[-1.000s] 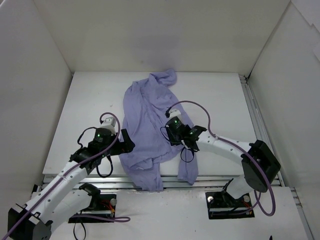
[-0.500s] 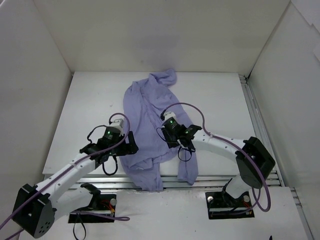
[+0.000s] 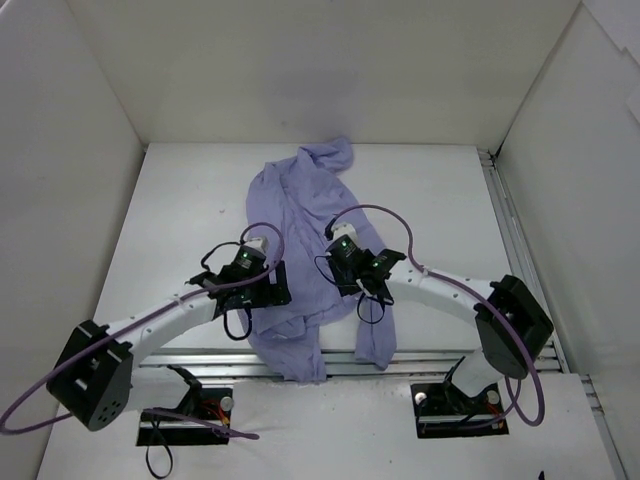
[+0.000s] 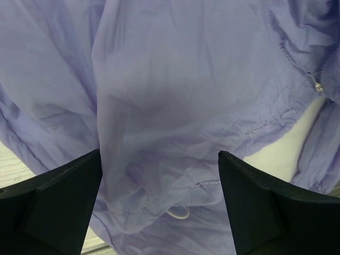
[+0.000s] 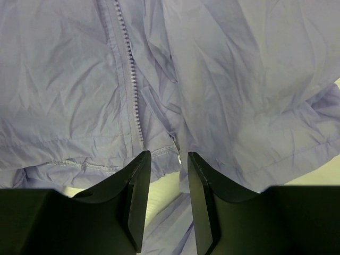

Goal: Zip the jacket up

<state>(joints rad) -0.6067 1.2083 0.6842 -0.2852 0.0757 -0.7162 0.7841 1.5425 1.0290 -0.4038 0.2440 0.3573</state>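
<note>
The lavender jacket lies crumpled down the middle of the table, its sleeves hanging over the near edge. My left gripper hovers over the jacket's lower left part. In the left wrist view it is wide open and empty above the fabric, with a small cord loop below. My right gripper is over the lower front opening. In the right wrist view it is slightly open, and the metal zipper pull sits just ahead of the gap. Zipper teeth run up the left panel.
White walls enclose the table on three sides. A metal rail runs along the near edge. Purple cables loop from both wrists. Bare table shows under the hem in the right wrist view.
My left arm has swung right and its gripper now sits over the jacket's lower left. My right gripper has barely moved and stays over the front opening.
</note>
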